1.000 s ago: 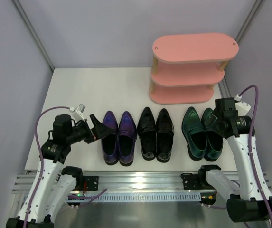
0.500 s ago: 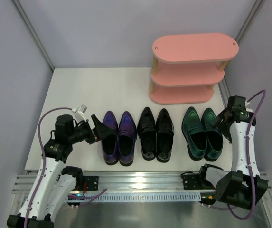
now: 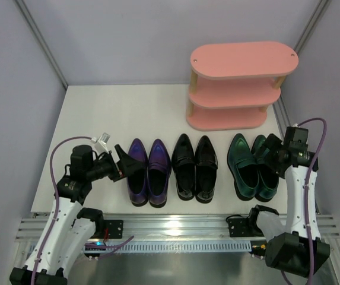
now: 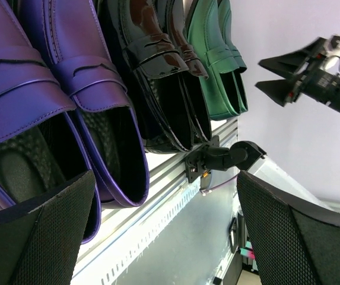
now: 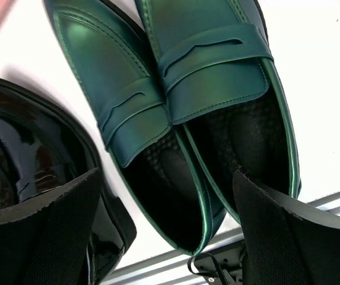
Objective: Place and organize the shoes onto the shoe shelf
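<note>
In the overhead view all three pairs stand in a row on the white table (image 3: 98,113), toes toward the top of the frame. The purple shoes (image 3: 148,172) are left of centre, the black shoes (image 3: 194,168) in the middle and the green shoes (image 3: 253,167) to the right. The pink shoe shelf (image 3: 235,89) sits apart from them at the upper right, its two lower boards largely in view below the top one.

The left gripper (image 3: 124,165) hovers at the left edge of the purple pair, spread wide and holding nothing. It covers part of the outer purple shoe's side. Its wrist view shows both mesh-faced fingers (image 4: 45,231) in the bottom corners. Only the heel halves of the shoes are in that frame, with the toes cut off at the top and the far green shoe mostly hidden behind its mate.

The right gripper (image 3: 269,151) sits over the right-hand green shoe and hides much of it from above. In its wrist view the two pads stand wide apart, one over a black shoe and the other over the right-hand green shoe's heel, gripping nothing. Whether a tip touches the leather is hard to tell. A pink blur in the upper left corner is probably the shelf.
</note>
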### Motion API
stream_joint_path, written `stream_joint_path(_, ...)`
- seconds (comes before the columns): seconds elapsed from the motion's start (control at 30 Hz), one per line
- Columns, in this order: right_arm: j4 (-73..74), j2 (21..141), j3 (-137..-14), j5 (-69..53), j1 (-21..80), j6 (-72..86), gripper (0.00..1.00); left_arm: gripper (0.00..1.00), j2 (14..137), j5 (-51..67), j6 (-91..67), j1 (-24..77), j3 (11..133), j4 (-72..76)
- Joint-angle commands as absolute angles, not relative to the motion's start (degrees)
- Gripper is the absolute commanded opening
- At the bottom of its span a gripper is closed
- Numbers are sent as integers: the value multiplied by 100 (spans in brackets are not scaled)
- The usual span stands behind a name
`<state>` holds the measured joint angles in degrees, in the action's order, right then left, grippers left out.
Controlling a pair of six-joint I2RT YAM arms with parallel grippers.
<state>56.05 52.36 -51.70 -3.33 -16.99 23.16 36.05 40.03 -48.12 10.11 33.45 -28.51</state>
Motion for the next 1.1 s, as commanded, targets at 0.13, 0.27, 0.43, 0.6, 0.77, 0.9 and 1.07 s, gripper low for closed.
stream_joint_path(0.13,5458,5713,-5107,-342,-1661,2346,90,100,3314,4201,-4966,1011,3252,-2619)
stream_joint_path(0.27,5440,5774,-5045,-457,-1618,2355,87,100,3235,4280,-5045,1019,3182,-2549)
stream_joint_path(0.43,5563,5713,-5045,-317,-1477,2417,83,100,3147,4315,-5141,1019,3024,-2487)
stream_joint_path(0.6,5861,5880,-4993,-26,-1257,2750,83,100,2962,4403,-5256,1011,2804,-2435)
stream_joint_path(0.77,5977,6038,-4721,254,-1257,3014,86,100,2778,4473,-5458,1011,2585,-2181)
stream_joint_path(0.9,5872,5933,-4580,98,-1257,3208,86,100,2777,4596,-5660,1011,2479,-1952)
stream_joint_path(1.07,5530,5845,-4132,-403,-1239,3305,74,100,2786,4623,-5704,1019,2426,-1916)
